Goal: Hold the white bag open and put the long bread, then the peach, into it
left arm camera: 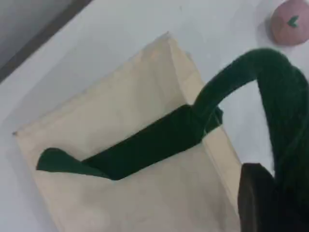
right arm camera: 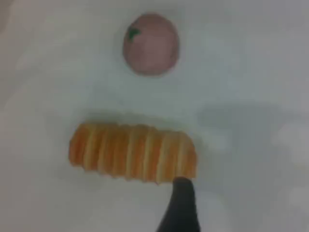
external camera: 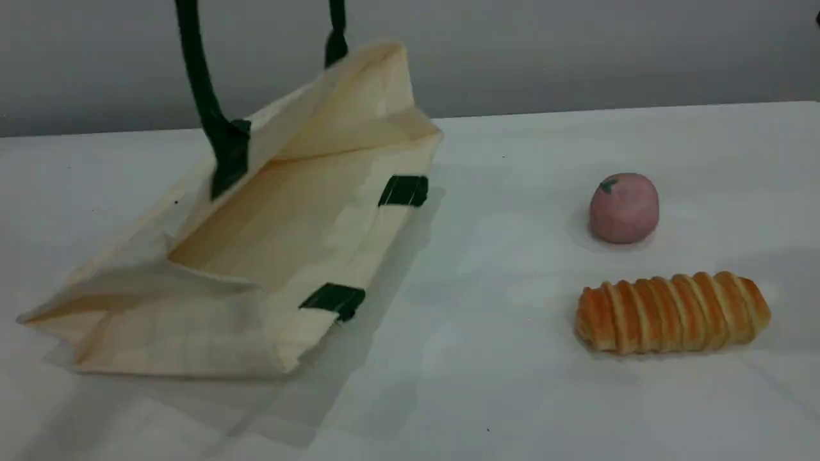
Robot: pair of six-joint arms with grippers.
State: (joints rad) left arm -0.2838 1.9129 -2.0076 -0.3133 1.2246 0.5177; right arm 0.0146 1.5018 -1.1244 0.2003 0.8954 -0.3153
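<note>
Zero of two bagged | cream-white canvas tote bag [external camera: 288,243] left on tabletop [external camera: 500,384], mouth propped rightward by raised dark green rope handle [external camera: 200,83] | left jaws clamped on it | right jaws spread, nothing held, over ridged golden-orange long bread [external camera: 672,312] near right | round dusty-pink peach [external camera: 623,208] farther back

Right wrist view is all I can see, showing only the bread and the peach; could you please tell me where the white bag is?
Observer: The white bag lies on its side, left of the long bread and peach, with its mouth facing them.
Operator: Is it held open?
Observer: Yes, the left pincer is shut on the upper handle, lifting that side.
Operator: Is anything inside?
Observer: No, nothing shows inside it.
</note>
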